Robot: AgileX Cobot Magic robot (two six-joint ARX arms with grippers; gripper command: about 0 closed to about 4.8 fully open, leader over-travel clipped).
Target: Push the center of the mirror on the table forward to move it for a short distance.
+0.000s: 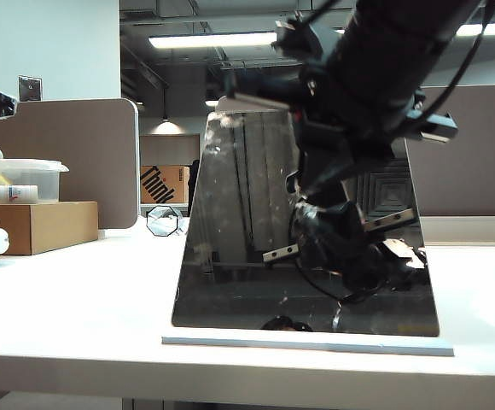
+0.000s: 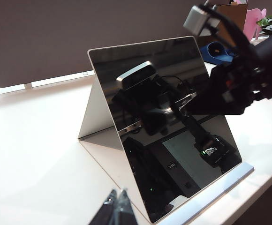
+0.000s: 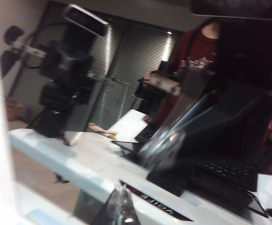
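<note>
Mirror [image 1: 247,213] upright on table [image 1: 77,290] | right gripper [image 3: 122,208] at glass, closed, empty | left gripper [image 2: 115,208] closed, clear

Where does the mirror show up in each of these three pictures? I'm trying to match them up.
Exterior view: the mirror stands centre on the table, with the right gripper in front of its face.
Left wrist view: the mirror fills the middle, seen from the side, leaning on its base plate; the left gripper stays at the picture's edge.
Right wrist view: its reflective face fills nearly the whole blurred picture.
Shared landmark: the white table.
</note>
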